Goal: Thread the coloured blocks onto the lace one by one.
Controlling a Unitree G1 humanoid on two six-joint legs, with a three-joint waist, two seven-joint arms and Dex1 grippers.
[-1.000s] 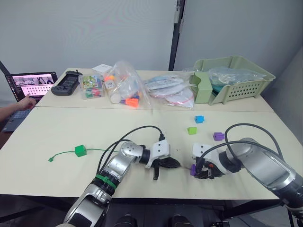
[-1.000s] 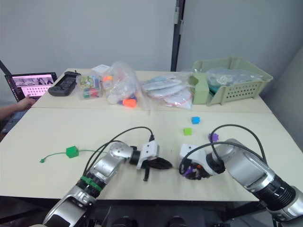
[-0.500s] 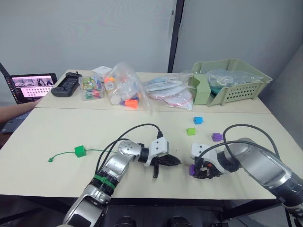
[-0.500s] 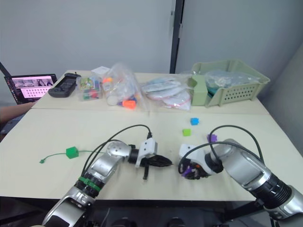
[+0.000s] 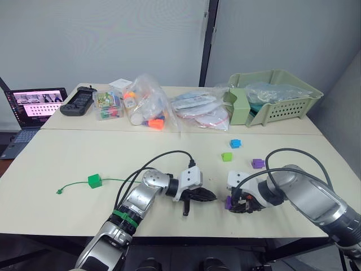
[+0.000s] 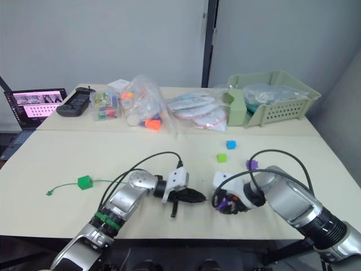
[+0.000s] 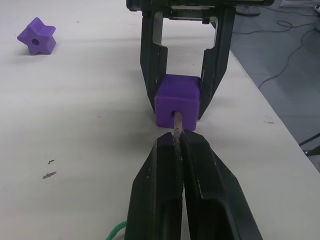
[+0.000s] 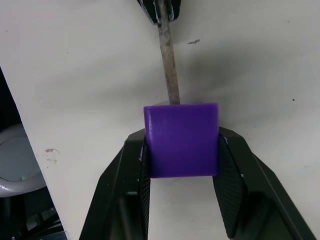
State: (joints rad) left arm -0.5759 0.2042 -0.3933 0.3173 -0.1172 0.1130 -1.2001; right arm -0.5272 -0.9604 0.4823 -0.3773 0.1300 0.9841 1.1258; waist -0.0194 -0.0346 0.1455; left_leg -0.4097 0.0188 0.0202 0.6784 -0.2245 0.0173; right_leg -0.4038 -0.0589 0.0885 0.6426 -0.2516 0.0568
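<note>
My right gripper [image 5: 232,204] is shut on a purple cube [image 8: 181,139] near the table's front edge. My left gripper [image 7: 176,141] is shut on the lace's pale stiff tip [image 7: 176,124], and the tip's end sits in the cube's hole. The green lace [image 5: 115,179] runs left across the table through a dark green block [image 5: 94,180] to its knot [image 5: 58,191]. Loose on the table behind lie a blue block [image 5: 236,143], a lime green block [image 5: 227,157] and a purple star-shaped block [image 5: 258,164].
Along the back of the table stand a laptop [image 5: 34,101], a black controller [image 5: 78,100], clear bags of toys [image 5: 144,104] and a pale green basket [image 5: 276,96]. Black cables [image 5: 169,153] loop over both arms. The table's front edge is close below the grippers.
A person's hand at the laptop has drawn back out of view. Both grippers, the purple cube and the lace tip hold the same places.
</note>
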